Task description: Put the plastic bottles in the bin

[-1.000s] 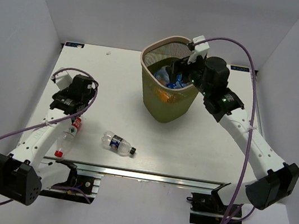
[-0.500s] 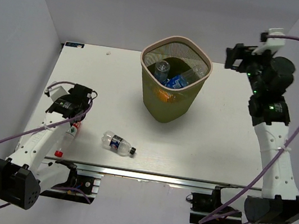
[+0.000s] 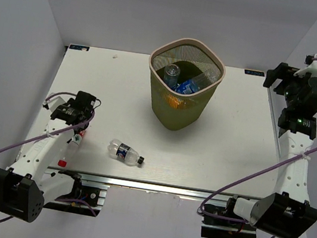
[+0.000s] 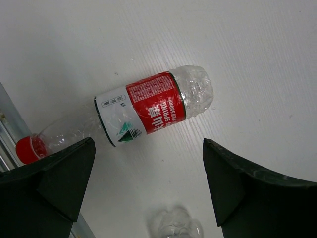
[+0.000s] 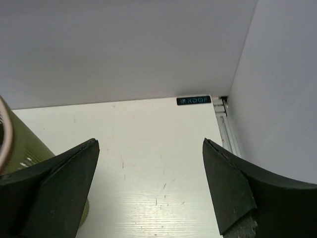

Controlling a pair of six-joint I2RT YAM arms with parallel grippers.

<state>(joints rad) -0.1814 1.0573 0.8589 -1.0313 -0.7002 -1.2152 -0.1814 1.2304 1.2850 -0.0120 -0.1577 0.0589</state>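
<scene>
Right claw (image 5: 149, 144) has swung off the bin (image 3: 177, 113) to the upper right, open and empty, so that drop looks done. Left claw (image 4: 148, 142), open too, hovers over the red-label bottle (image 4: 151, 105).

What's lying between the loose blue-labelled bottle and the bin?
Nothing. Only bare table separates the blue-labelled bottle from the bin, as the top view shows.

Bottles (image 3: 186, 86) in bin (image 3: 177, 117), perhaps four; two front-left.
</scene>
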